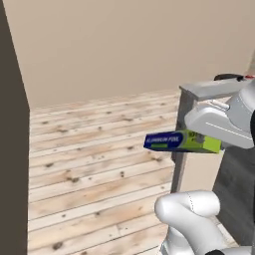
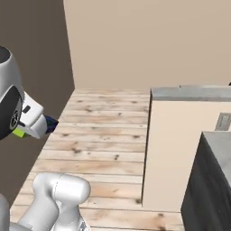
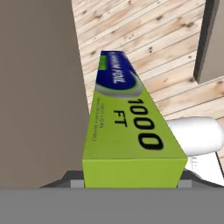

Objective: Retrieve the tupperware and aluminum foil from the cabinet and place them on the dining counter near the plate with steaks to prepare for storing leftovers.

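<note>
Nearest the lens in the hand view: lime-green end of the aluminum foil (image 3: pixel 127 127), black "1000 FT" on its upper face, blue section with white lettering running away toward the floor. Pinched at that green end by the gripper (image 3: pixel 131 183), a dark fingertip (image 3: pixel 70 179) pressed against each side of the carton.

In the left base view, juts roughly level out of the white hand as the same aluminum foil (image 1: pixel 182 142), blue end pointing left, green end tucked under the wrist, hanging in the air above the floor and touching nothing else. In the right base view, peeks past the hand as a short blue tip (image 2: pixel 50 122), with a sliver of green below it.

Just beside the carton on one side: a tall dark brown panel (image 3: pixel 39 87), seen also at the left edge (image 1: pixel 12 149) and (image 2: pixel 31 54).

Below: pale knotty plank floor (image 1: pixel 99 149).

Farther on, to the right: a beige-sided counter with a grey slab top (image 2: pixel 194 93), well apart from the carton; nearer its side, a dark grey wood-grain unit (image 2: pixel 212 180).

Behind everything: plain beige wall (image 1: pixel 124 45).
</note>
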